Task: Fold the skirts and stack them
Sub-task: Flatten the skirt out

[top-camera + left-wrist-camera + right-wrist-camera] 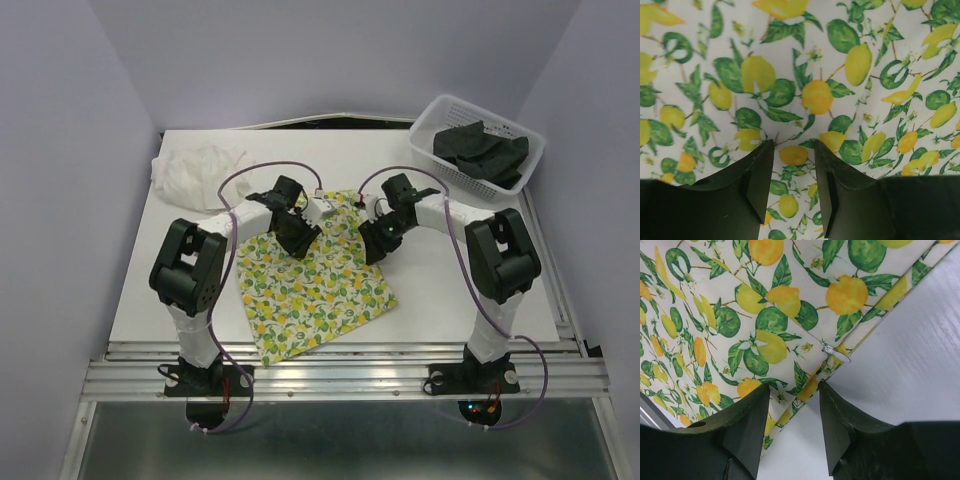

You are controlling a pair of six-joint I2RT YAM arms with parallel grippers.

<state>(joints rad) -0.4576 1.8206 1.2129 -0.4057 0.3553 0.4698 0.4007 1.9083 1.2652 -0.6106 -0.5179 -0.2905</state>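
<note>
The lemon-print skirt [310, 285] lies spread flat on the white table, nearest the arms. My left gripper [297, 238] hovers low over its upper part; in the left wrist view the gripper [792, 150] is open, with flat printed cloth [815, 95] showing in the gap. My right gripper [375, 245] is open too, and in its wrist view the gripper [794, 392] straddles the skirt's hemmed edge [810, 387] close to a small zipper pull [836, 354]. The white skirt [200, 170] sits crumpled at the back left. The black skirt [480, 150] lies in the basket.
A white mesh basket [462, 181] stands at the table's back right corner. Bare table [450, 290] shows to the right of the lemon skirt and bare table [165, 290] to its left. Metal rails [340, 365] run along the near edge by the arm bases.
</note>
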